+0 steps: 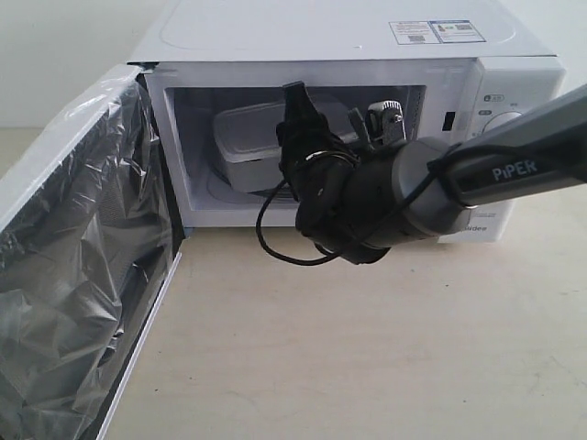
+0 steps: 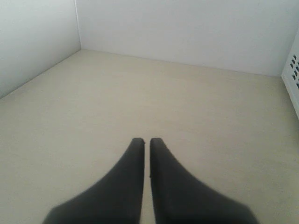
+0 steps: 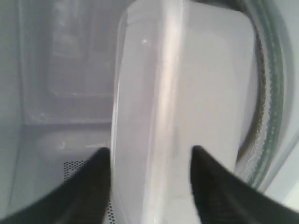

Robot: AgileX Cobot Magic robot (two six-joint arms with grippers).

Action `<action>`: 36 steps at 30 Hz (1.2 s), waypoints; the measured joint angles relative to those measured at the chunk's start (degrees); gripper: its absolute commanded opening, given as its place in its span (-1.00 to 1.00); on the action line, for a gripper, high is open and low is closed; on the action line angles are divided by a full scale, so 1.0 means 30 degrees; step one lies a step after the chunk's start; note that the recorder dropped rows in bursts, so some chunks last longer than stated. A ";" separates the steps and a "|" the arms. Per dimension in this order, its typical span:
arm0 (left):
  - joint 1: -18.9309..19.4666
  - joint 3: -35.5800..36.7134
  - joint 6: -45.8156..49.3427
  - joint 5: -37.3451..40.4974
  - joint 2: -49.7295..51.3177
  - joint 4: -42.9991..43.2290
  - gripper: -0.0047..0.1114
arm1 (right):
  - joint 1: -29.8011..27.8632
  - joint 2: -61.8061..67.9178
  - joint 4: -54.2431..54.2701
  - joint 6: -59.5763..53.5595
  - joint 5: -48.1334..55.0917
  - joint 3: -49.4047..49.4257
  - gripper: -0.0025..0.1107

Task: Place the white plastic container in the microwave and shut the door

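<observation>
Right arm (image 1: 514,170) marked PiPER reaches into the microwave (image 1: 321,37).

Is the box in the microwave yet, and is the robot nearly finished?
Done: the white plastic container is inside the microwave. In hand: the right gripper straddles it; I cannot tell whether it grips. Still to do: pull out, then shut the door, which stands wide open.
</observation>
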 measured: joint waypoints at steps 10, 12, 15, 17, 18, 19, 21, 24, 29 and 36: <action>0.0000 0.0000 0.0000 0.0000 0.0000 0.0000 -0.84 | 0.0457 -0.2727 -0.1895 -0.3586 0.0093 0.3720 -0.62; 0.0000 0.0000 0.0000 0.0000 0.0000 0.0000 -0.84 | 0.0463 -0.3357 -0.2315 -0.5504 0.0385 0.4812 -0.62; 0.0000 0.0000 0.0000 0.0000 0.0000 0.0000 -0.84 | 0.0768 -0.4356 -0.3790 -0.9799 0.0898 0.6770 -0.67; 0.0000 0.0000 0.0000 0.0000 0.0000 0.0000 -0.84 | 0.0768 -0.4617 -0.5109 -1.3137 0.0792 0.7536 -0.88; 0.0000 0.0000 0.0000 0.0000 0.0000 0.0000 -0.84 | 0.0768 -0.4617 -0.5423 -1.4212 0.0690 0.7641 -0.96; 0.0000 0.0000 0.0000 0.0000 0.0000 0.0000 -0.84 | 0.0768 -0.4617 -0.5693 -1.5169 0.0505 0.7774 -0.96; 0.0000 0.0000 0.0000 0.0000 0.0000 0.0000 -0.84 | 0.0768 -0.4617 -0.6067 -1.6617 0.0087 0.7916 -0.96; 0.0000 0.0000 0.0000 0.0000 0.0000 0.0000 -0.84 | 0.0768 -0.4574 -0.7005 -1.7814 -0.0833 0.7937 -0.96; 0.0000 0.0000 0.0000 0.0000 0.0000 0.0000 -0.84 | 0.0590 -0.3652 -0.7649 -1.8256 -0.1512 0.7761 -0.96; 0.0000 0.0000 0.0000 0.0000 0.0000 0.0000 -0.84 | 0.0297 -0.2751 -0.8723 -1.7465 -0.2004 0.6613 -0.96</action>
